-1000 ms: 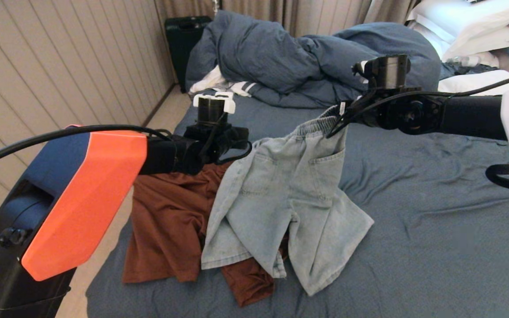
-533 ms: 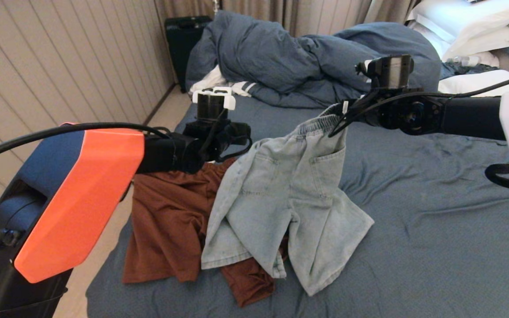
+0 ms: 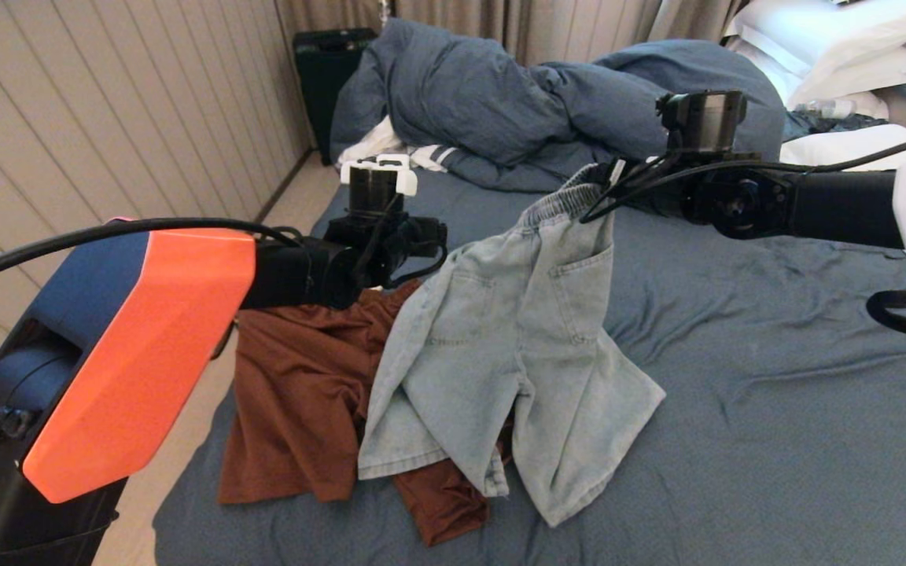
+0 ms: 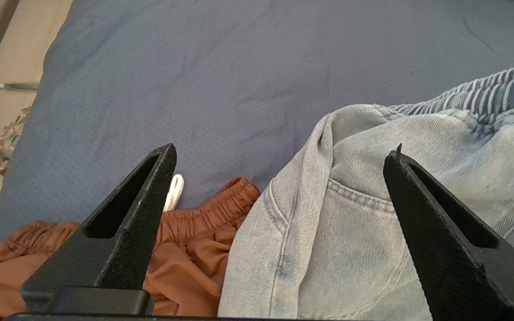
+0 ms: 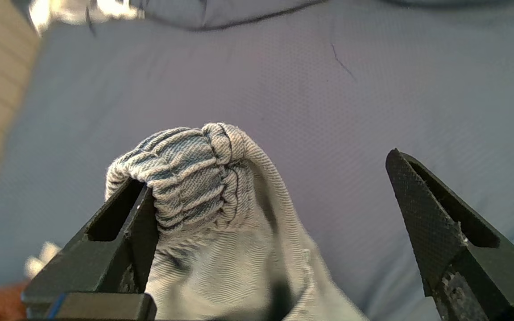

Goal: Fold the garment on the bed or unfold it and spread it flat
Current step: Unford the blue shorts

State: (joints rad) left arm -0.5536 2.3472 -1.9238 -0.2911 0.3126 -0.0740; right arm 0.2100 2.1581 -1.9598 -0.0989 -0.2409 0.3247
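Observation:
Light denim shorts (image 3: 500, 354) are the garment. They hang from the waistband, and their legs trail on the slate-blue bed (image 3: 775, 377). My right gripper (image 5: 266, 167) is open above the sheet. The elastic waistband (image 5: 185, 169) is bunched over one of its fingers (image 5: 118, 232), and the other finger stands well clear. My left gripper (image 4: 283, 149) is open too, hovering over the shorts' (image 4: 350, 232) other waist corner and back pocket with nothing pinched. In the head view the left gripper's fingers are hidden behind its wrist.
A rust-brown garment (image 3: 296, 393) lies under and beside the shorts near the bed's left edge. A bunched blue duvet (image 3: 500, 102) and white pillows (image 3: 838, 47) sit at the far end. A dark bin (image 3: 327, 71), the panelled wall and a strip of floor run along the left.
My right wrist has turned and shifted slightly to the right, with the waistband still hanging from it. The left arm and the shorts' drape look almost unchanged.

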